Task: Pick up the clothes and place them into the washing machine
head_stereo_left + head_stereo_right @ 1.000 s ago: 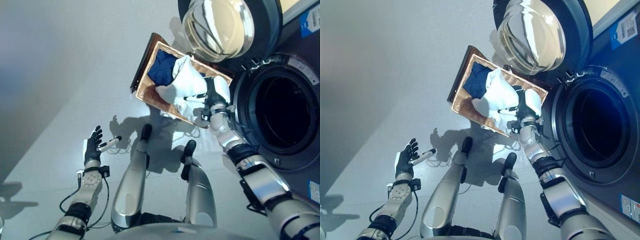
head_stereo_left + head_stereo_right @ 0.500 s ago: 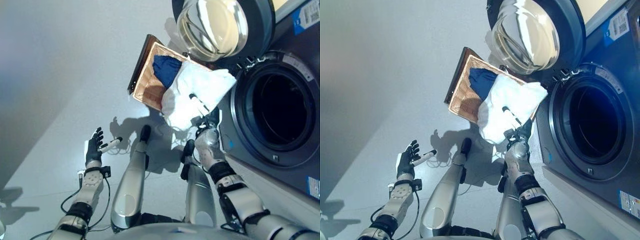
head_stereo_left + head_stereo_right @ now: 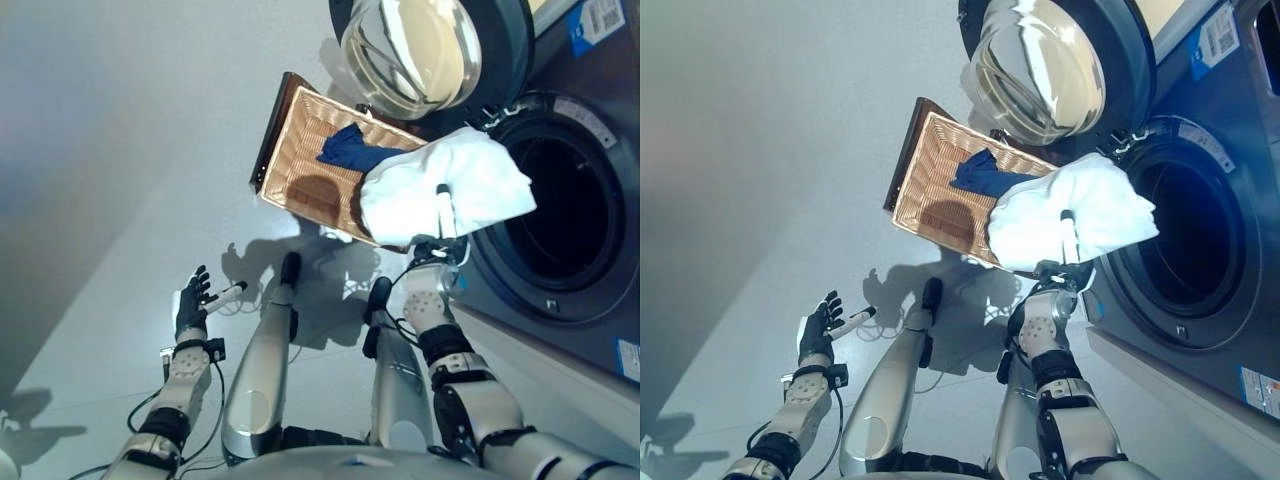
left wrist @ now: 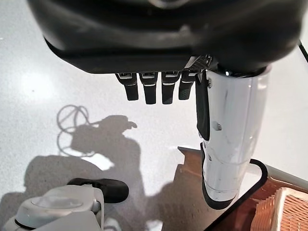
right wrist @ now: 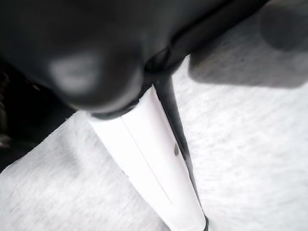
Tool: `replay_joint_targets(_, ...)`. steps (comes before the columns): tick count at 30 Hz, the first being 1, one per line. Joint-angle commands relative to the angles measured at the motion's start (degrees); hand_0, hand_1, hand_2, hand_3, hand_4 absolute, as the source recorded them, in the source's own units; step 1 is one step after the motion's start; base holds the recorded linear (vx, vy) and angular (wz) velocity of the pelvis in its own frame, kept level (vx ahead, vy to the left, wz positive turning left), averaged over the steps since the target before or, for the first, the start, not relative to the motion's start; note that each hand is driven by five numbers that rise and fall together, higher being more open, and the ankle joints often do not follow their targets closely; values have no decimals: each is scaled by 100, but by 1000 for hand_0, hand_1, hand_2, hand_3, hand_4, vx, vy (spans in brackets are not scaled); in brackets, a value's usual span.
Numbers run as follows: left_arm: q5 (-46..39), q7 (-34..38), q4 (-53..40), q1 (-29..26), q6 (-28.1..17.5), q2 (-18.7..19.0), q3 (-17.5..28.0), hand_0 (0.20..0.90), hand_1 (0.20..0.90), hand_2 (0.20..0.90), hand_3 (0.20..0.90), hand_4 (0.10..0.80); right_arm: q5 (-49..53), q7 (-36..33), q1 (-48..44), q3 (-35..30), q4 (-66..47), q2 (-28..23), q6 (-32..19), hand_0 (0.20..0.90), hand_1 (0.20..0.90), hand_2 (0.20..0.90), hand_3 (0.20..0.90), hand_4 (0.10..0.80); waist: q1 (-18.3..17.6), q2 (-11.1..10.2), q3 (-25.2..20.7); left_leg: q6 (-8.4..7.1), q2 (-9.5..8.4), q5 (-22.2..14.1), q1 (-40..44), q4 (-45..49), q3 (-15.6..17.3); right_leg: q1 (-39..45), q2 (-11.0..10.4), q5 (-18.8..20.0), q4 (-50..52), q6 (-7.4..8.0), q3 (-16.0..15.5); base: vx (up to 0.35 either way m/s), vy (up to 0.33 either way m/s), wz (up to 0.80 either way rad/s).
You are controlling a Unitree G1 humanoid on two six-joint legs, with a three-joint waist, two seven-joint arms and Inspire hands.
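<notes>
A white garment (image 3: 440,185) hangs lifted in front of the washing machine's drum opening (image 3: 565,215), its right edge overlapping the rim. My right hand (image 3: 1054,272) is shut on it from below, and the white-covered thumb (image 5: 154,163) lies pressed against the cloth (image 5: 240,144). A dark blue garment (image 3: 355,150) lies in the wicker basket (image 3: 290,150) on the floor, left of the machine. My left hand (image 3: 192,305) stays open and idle at the lower left, holding nothing, its fingers (image 4: 147,86) straight.
The machine's round glass door (image 3: 420,50) stands swung open above the basket. The dark machine front (image 3: 600,320) fills the right side. Grey floor spreads to the left of the basket. A corner of the basket (image 4: 284,211) shows past my left hand.
My right hand has lifted the white garment out of the basket and carried it right, up to the drum opening. The blue garment has been drawn right in the basket. The left hand has barely moved.
</notes>
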Motion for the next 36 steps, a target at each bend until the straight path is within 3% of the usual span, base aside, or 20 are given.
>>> replay_joint_targets(1, -4, 66, -14, 293, -174, -23, -4, 900, 900, 900, 900, 800, -68, -24, 174, -424, -1255, -679, -901, 200, 200, 200, 200, 300, -114, 364, -326, -353, -3, 120, -174, -163, 76, 174, -39, -409, 454, -31, 181, -10, -6, -4)
replay_joint_targets(20, -55, -235, 115, 386, -236, -80, -415, 900, 900, 900, 900, 800, -34, -423, -678, -1263, -456, -2260, -955, 200, 200, 200, 200, 300, -165, 784, -502, -364, -32, 61, -230, -103, 192, -3, -13, -466, 613, -29, 388, -4, -3, -3)
replay_joint_targets(30, -111, -332, 211, 382, -217, -64, -580, 900, 900, 900, 900, 800, 472, -455, -1388, -1423, 224, -3108, -965, 200, 200, 200, 200, 300, -192, 934, -632, -384, -44, 30, -197, -116, 283, -58, -12, -493, 658, -20, 491, 4, 4, -3)
replay_joint_targets(36, -172, -351, 293, 384, -174, -105, -661, 900, 900, 900, 900, 800, 730, -453, -1767, -1395, 497, -3350, -954, 200, 200, 200, 200, 300, -226, 1070, -678, -375, -55, 13, -167, -117, 358, -91, -7, -505, 670, -17, 575, 2, 4, -2)
